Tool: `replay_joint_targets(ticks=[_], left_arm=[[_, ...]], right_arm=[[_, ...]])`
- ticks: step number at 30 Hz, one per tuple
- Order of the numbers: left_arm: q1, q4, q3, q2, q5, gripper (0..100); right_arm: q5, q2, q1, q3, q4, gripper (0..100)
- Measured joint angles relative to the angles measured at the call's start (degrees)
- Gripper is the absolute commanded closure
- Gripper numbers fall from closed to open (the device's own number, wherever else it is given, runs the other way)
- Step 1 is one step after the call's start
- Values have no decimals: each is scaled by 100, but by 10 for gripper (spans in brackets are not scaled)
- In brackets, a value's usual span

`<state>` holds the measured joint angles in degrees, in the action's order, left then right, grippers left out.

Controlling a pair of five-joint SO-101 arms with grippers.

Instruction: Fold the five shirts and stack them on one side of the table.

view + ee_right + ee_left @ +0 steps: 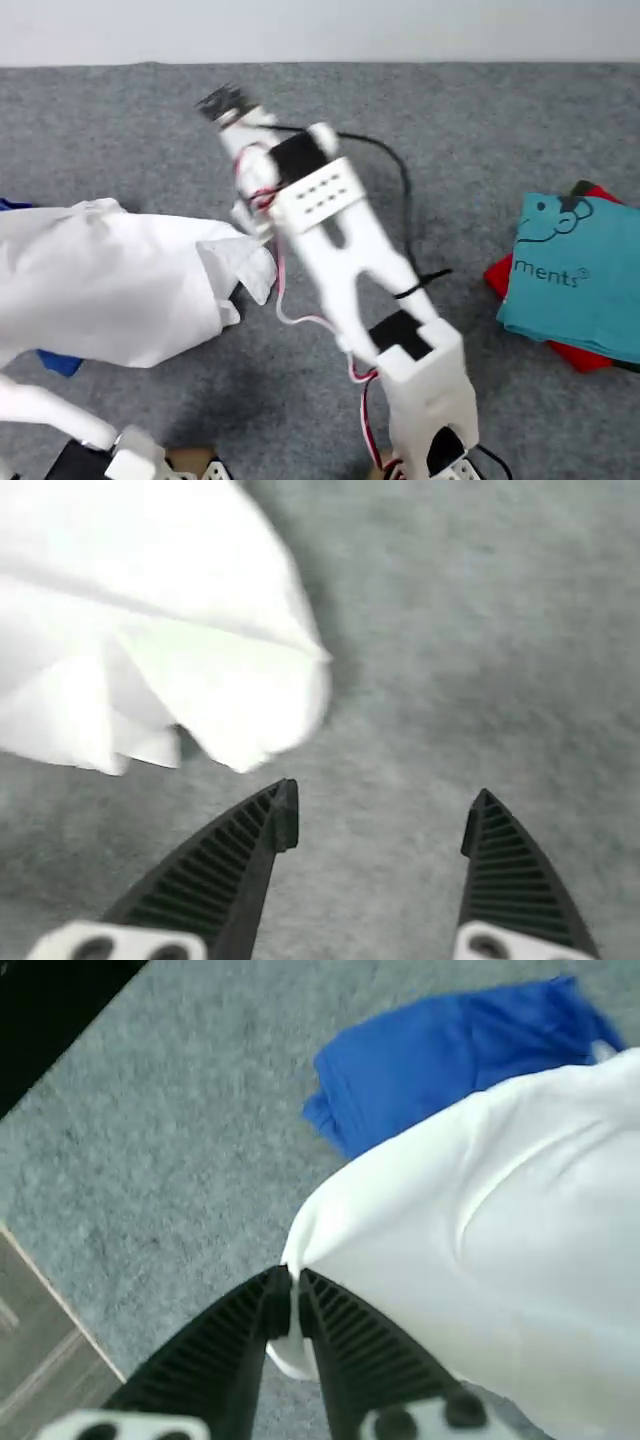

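A white shirt point(110, 280) lies bunched on the left of the grey table cover. My left gripper point(290, 1285) is shut on an edge fold of the white shirt point(500, 1220). A blue shirt point(450, 1050) lies partly under it; a bit of the blue shirt point(60, 363) pokes out below the white one. My right gripper point(385, 810) is open above bare cover, just clear of a corner of the white shirt point(150, 600). The right arm point(330, 230) stretches from the front toward the table's middle.
On the right side a folded teal shirt point(575, 275) rests on a folded red shirt point(565, 350), with a dark edge showing behind them. A black cable point(400, 180) runs beside the right arm. The table's wooden edge point(40, 1360) is close to the left gripper.
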<state>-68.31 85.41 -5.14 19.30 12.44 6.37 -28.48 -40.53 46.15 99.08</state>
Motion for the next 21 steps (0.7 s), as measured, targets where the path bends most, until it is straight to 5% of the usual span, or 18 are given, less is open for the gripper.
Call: replay_joint_targets(ticks=[10,21], left_arm=[[-62,-185,-448,0,0,995],[-62,-185,-448,0,0,995]], right_arm=[[0,-897,-870,0,-97,662],[0,-1978,-492,0,-501,665]])
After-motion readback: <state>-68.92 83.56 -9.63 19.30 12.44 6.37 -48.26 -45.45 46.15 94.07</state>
